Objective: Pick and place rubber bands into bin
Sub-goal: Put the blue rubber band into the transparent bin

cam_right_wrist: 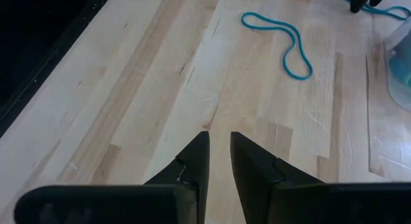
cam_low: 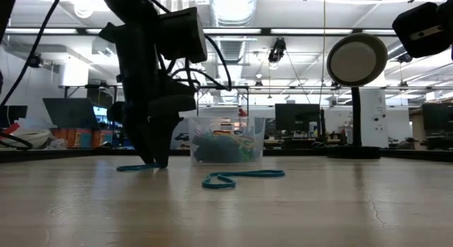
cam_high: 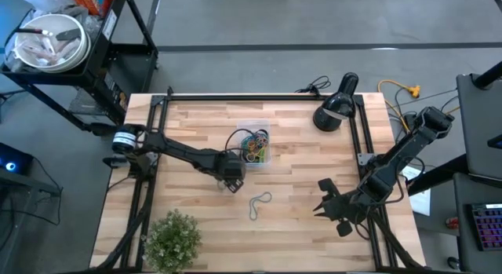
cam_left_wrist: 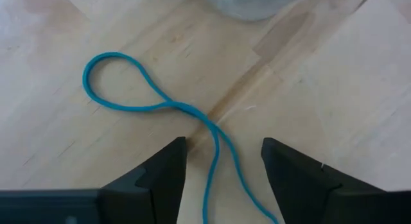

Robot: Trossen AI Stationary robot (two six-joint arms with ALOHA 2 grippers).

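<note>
From above, the bin [cam_high: 252, 144] is seen near the middle of the table [cam_high: 298, 219], filled with a tangle of coloured bands [cam_high: 256, 146]. The left gripper [cam_high: 233, 180] is placed just beside the bin's near left corner. A loose band [cam_high: 260, 205] is seen lying on the wood nearer the front edge than the bin, apart from it. The right gripper [cam_high: 326, 202] is held over the table well to the right of the bin, toward the front. A black lamp [cam_high: 336, 107] is set behind and to the right of the bin, and a small plant [cam_high: 173, 239] at the front, left of the bin.

At table height, the left gripper [cam_low: 154, 161] is seen lowered to the wood just left of the bin [cam_low: 226, 139], with a teal band [cam_low: 134, 167] lying at its tips. The second teal band [cam_low: 241, 177] is laid in front of the bin.

In the left wrist view, the fingers [cam_left_wrist: 168, 176] are spread wide, with a band [cam_left_wrist: 160, 107] running between them on the wood; nothing is gripped.

In the right wrist view, the fingers [cam_right_wrist: 195, 161] are held nearly together with a narrow gap, nothing between them, above bare wood, and the loose band [cam_right_wrist: 286, 36] is seen farther off.
</note>
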